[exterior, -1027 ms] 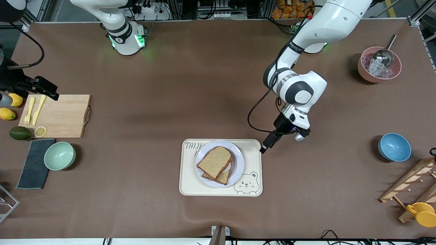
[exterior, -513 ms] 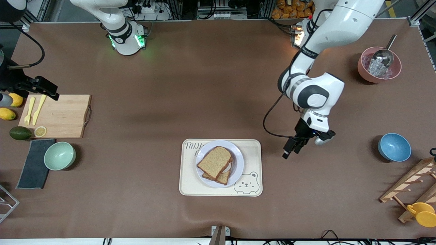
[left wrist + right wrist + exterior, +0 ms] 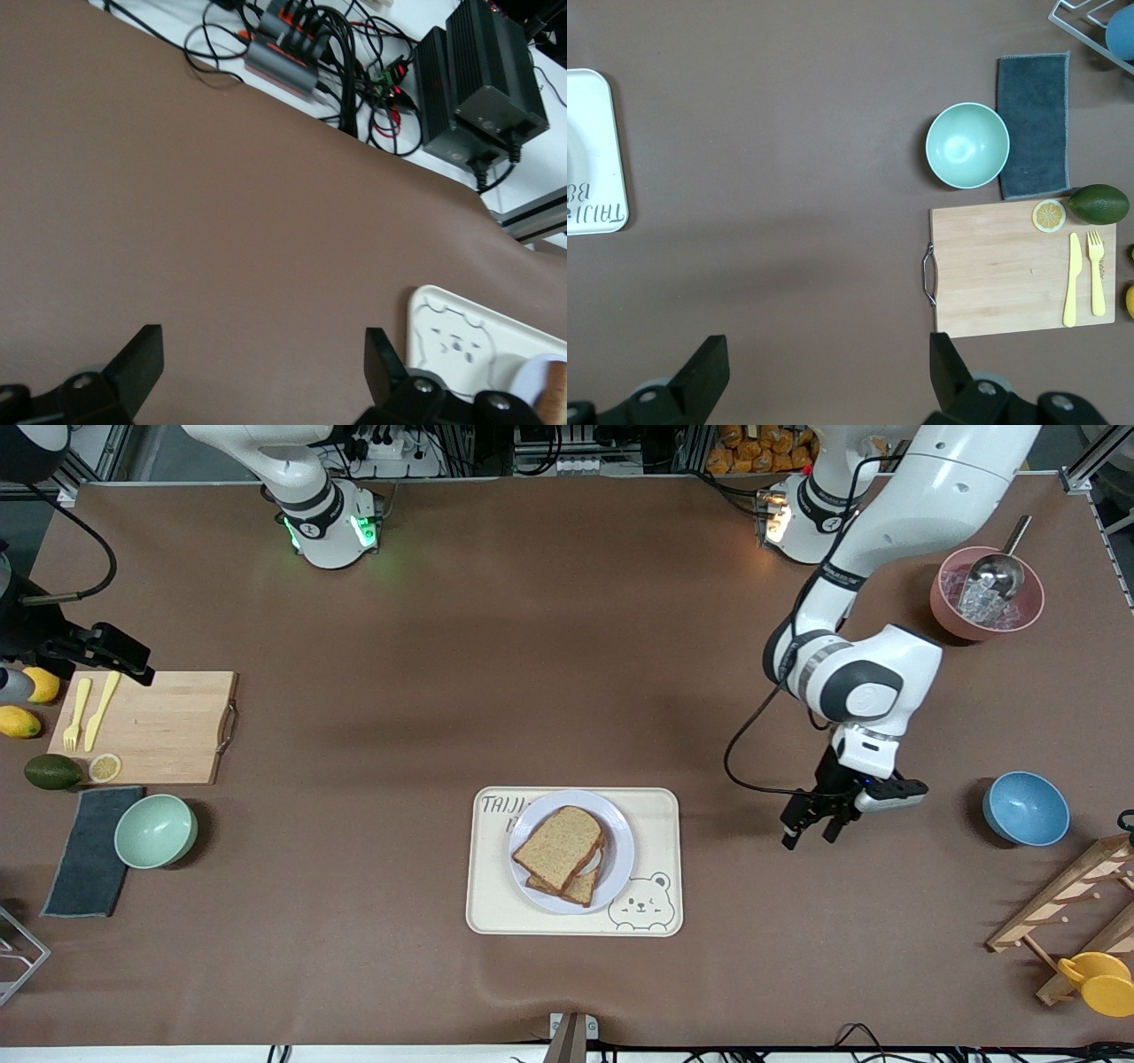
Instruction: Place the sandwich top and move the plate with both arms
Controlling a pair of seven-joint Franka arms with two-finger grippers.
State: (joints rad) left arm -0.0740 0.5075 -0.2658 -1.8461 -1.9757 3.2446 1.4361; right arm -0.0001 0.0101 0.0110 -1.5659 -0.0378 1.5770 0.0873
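The plate (image 3: 617,849) sat on the cream tray (image 3: 660,815) near the front camera's edge of the table (image 3: 532,646). On the plate the sandwich top (image 3: 558,847) lay over a lower slice (image 3: 581,887), a bit of white filling showing between them at one edge.

The left tool (image 3: 811,833) hung over bare table between the tray and the blue bowl (image 3: 1025,808), its fingers (image 3: 142,359) spread apart and gripping nothing; its wrist view showed a corner of the tray and the plate's rim (image 3: 532,390). The right tool (image 3: 824,372) was high over the right arm's end of the table – fingers wide apart, empty – and that arm waited there.

The blue bowl looked empty. Toward the left arm's base, a pink bowl (image 3: 948,615) held clear ice-like pieces and a metal scoop (image 3: 999,571). At the right arm's end, a mint bowl (image 3: 156,830) stood empty beside a dark cloth (image 3: 89,864). The cutting board (image 3: 159,726) carried a yellow fork (image 3: 74,716), a yellow knife (image 3: 101,710) and a lemon slice (image 3: 104,767) – an avocado (image 3: 51,771) lay just beside it.
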